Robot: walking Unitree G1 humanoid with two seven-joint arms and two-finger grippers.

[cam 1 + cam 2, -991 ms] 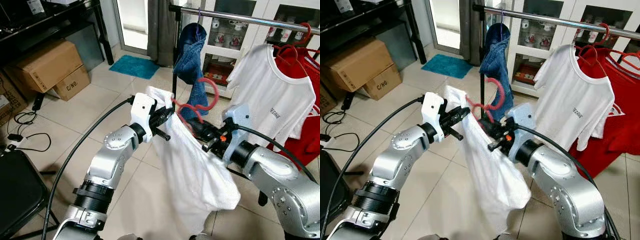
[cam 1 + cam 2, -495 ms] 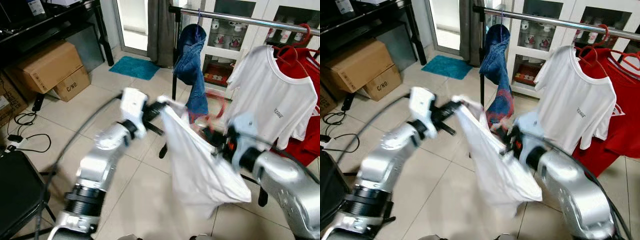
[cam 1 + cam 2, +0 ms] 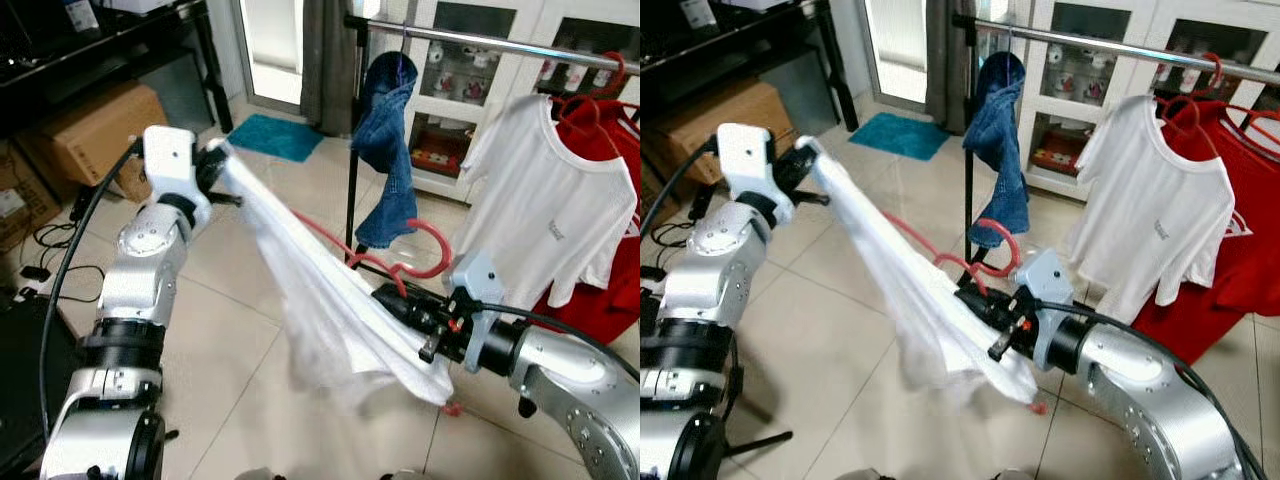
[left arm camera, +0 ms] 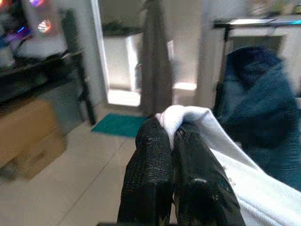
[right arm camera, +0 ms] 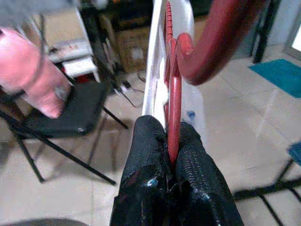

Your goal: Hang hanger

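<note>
Stretching above the beige tiled floor (image 3: 240, 290), a white cloth shirt (image 3: 320, 300) is spanning both grippers: left gripper (image 4: 173, 136) pinching its edge, right gripper (image 5: 171, 150) clamping the red plastic hanger (image 3: 420, 262) below the steel rail (image 3: 480, 38).

There's open rail (image 3: 470, 36) between the hanging jeans (image 3: 388, 140) and the white tee (image 3: 548, 215); past that, red shirts (image 3: 605, 230) crowd it. Rack's upright pole (image 3: 352, 150) stands beside the jeans.
</note>
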